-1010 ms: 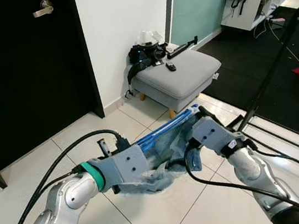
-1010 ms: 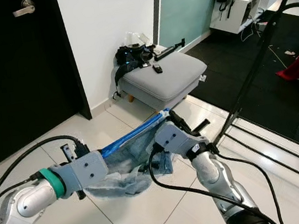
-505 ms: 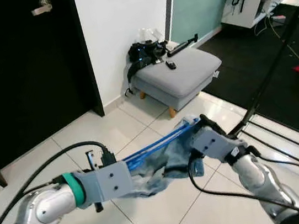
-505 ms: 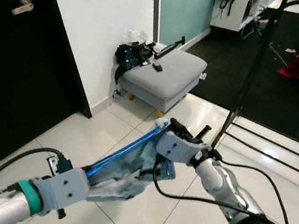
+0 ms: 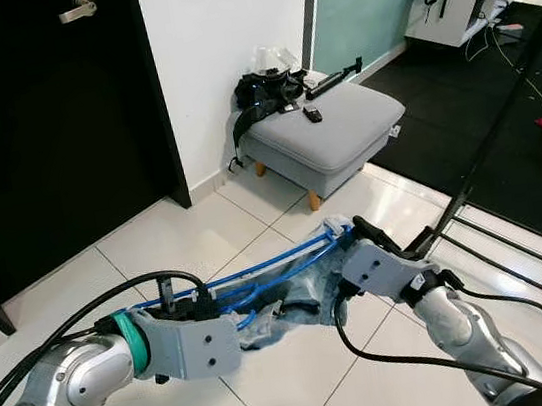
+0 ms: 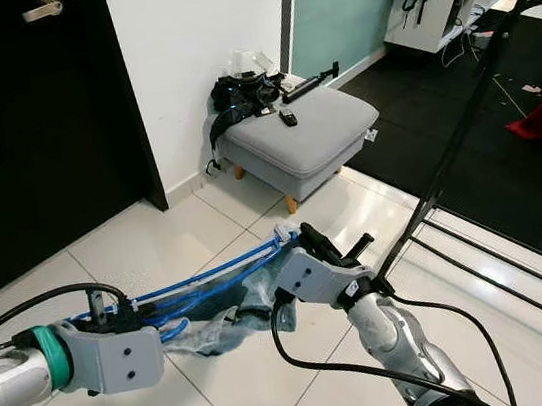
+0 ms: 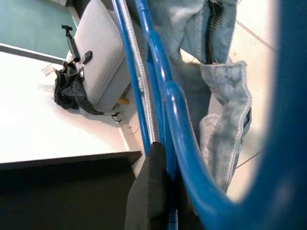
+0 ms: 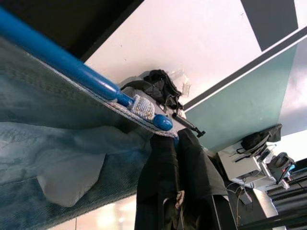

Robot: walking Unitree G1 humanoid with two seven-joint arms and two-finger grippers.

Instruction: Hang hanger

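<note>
Both grippers, left (image 5: 227,305) and right (image 6: 294,243), apparently pinch the blue hanger (image 5: 279,262) carrying denim (image 6: 250,302).

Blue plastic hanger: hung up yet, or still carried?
Still carried. The blue plastic hanger, draped with pale denim jeans, spans both tools above the floor tiles.

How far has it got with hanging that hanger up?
Done: the denim garment is on the blue hanger. In hand: the left gripper and right gripper hold it at either end above the floor. Left: hooking it on the black rail.
</note>
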